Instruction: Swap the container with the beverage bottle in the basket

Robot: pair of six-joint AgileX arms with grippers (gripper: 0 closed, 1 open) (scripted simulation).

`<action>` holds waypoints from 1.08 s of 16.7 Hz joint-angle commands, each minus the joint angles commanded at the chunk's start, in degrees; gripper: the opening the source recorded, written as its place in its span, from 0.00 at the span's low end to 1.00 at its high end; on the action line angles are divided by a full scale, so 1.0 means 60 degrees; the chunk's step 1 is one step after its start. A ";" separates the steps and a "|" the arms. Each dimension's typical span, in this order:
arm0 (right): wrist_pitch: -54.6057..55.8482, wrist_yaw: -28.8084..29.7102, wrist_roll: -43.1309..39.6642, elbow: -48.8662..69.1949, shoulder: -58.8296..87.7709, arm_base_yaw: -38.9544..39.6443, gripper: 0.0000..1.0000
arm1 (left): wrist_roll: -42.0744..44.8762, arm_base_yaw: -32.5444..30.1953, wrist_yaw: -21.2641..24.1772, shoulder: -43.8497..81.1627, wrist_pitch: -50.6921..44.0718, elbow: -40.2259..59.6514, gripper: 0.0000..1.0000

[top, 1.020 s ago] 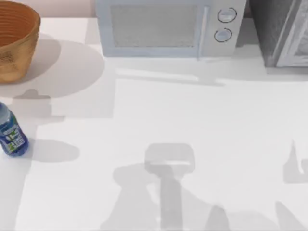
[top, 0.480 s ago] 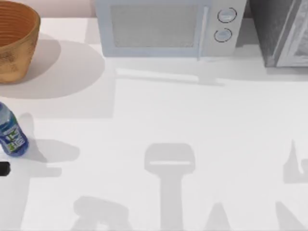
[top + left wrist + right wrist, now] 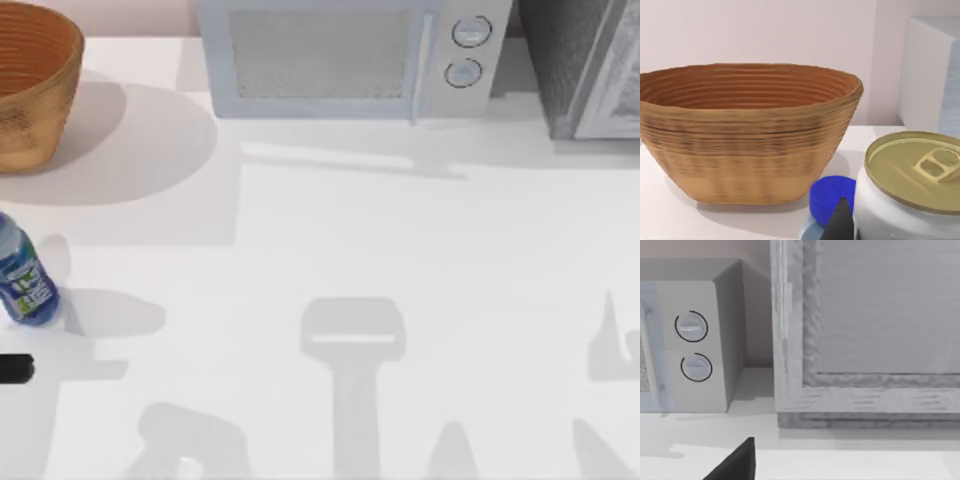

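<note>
The wicker basket (image 3: 30, 95) stands at the far left of the table, and the left wrist view shows its ribbed side (image 3: 747, 135). In front of it stands the beverage bottle (image 3: 22, 278), blue with a blue cap (image 3: 831, 196). The container (image 3: 912, 180), a white can with a dull gold top, sits close to the left wrist camera with a dark finger (image 3: 841, 226) against its side. My left gripper (image 3: 14, 369) sits at the table's left edge, just in front of the bottle, shut on the container. My right gripper (image 3: 735, 464) is parked near the far right.
A white microwave (image 3: 350, 55) stands along the back of the table. A grey cabinet (image 3: 590, 70) fills the back right corner, close to the right wrist camera (image 3: 865, 330). Arm shadows fall on the white tabletop (image 3: 400, 250).
My left gripper has come into sight at the left edge and moved toward the table's front. Its arm's shadow has slid from the front centre to the front left. Bottle and basket stay put.
</note>
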 joint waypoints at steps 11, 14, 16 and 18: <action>0.0000 0.0000 0.0000 0.0000 0.0000 0.0000 1.00 | 0.0039 -0.0525 0.1713 0.3780 0.1712 0.1761 0.00; 0.0000 0.0000 0.0000 0.0000 0.0000 0.0000 1.00 | 0.0057 -0.0910 0.2839 0.6068 0.2890 0.2959 0.00; 0.0000 0.0000 0.0000 0.0000 0.0000 0.0000 1.00 | 0.0069 -0.1187 0.3661 0.7755 0.3750 0.3834 0.00; 0.0000 0.0000 0.0000 0.0000 0.0000 0.0000 1.00 | 0.0082 -0.1469 0.4511 0.9518 0.4639 0.4738 0.00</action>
